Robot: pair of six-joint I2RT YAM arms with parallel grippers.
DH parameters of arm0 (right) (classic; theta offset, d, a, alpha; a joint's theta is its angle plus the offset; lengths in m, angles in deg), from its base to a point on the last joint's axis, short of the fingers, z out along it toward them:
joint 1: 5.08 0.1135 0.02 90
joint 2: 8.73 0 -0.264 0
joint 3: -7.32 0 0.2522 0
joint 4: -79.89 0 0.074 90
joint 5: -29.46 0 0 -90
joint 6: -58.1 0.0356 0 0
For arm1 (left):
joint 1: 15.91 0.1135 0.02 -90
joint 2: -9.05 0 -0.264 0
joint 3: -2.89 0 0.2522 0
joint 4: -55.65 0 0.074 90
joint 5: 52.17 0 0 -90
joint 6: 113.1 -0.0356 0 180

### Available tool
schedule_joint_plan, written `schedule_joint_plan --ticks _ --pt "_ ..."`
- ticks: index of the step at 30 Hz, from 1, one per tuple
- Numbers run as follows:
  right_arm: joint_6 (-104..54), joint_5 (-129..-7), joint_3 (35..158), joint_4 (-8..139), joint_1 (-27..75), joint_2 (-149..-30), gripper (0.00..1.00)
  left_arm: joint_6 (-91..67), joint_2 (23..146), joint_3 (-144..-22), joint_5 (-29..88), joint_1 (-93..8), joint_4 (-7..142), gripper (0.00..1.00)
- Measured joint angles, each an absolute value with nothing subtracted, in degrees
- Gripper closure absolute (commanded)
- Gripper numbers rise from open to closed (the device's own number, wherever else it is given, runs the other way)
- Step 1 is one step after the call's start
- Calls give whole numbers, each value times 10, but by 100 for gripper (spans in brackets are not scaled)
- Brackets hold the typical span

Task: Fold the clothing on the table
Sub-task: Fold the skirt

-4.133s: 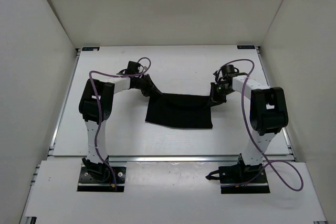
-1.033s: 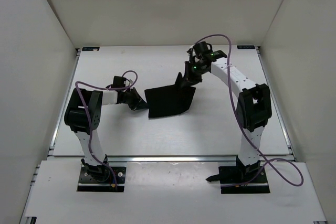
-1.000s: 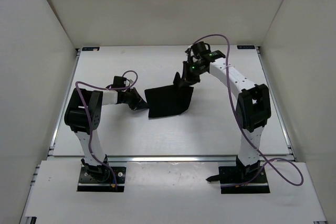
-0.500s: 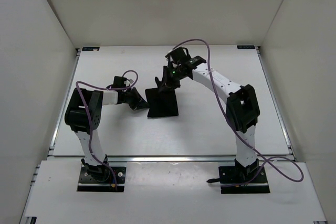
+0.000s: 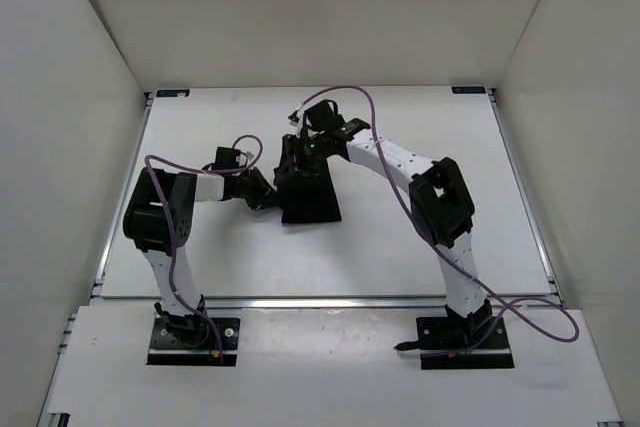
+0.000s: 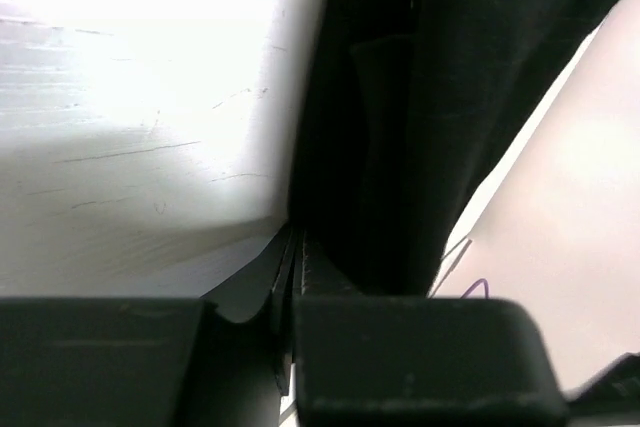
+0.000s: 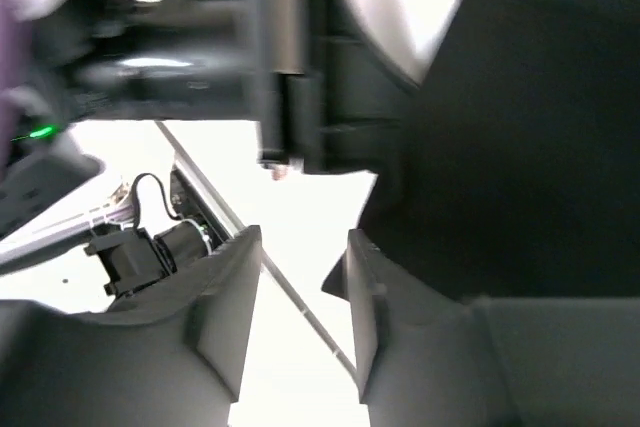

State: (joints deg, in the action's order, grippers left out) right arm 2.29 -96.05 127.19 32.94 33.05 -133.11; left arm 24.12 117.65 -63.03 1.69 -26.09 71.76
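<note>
The left gripper (image 6: 290, 282) is pinching an edge of the clothing (image 5: 313, 200) between nearly closed jaws. The right gripper (image 7: 300, 282) is at the clothing's far edge, raised above the table (image 5: 430, 142), jaws opening.

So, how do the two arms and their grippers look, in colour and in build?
Both arms are alike: the left arm and the right arm have white links with bulky black joints on black base plates. A purple cable loops along each. The left gripper and right gripper have matte black, blocky fingers.
</note>
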Motion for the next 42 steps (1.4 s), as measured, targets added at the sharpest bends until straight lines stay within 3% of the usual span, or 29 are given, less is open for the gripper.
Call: schedule_joint_plan --ticks 8,15,27,33,38,42 --pt "38 -1007 1125 444 308 -1210 64 269 1154 -598 9 -240 711 78" --pt "60 -1044 1020 528 276 -1173 70 275 1037 -548 10 -192 747 77" --pt "89 -1011 1015 553 331 -1313 72 280 924 -565 -6 -130 792 76" --pt "65 -970 1103 462 331 -1333 63 275 902 -565 -21 -115 815 76" --pt "27 -910 1100 399 320 -1225 60 267 879 -565 -22 -111 832 76" --pt "36 -932 978 437 256 -1044 59 271 856 -547 -22 -121 825 75"
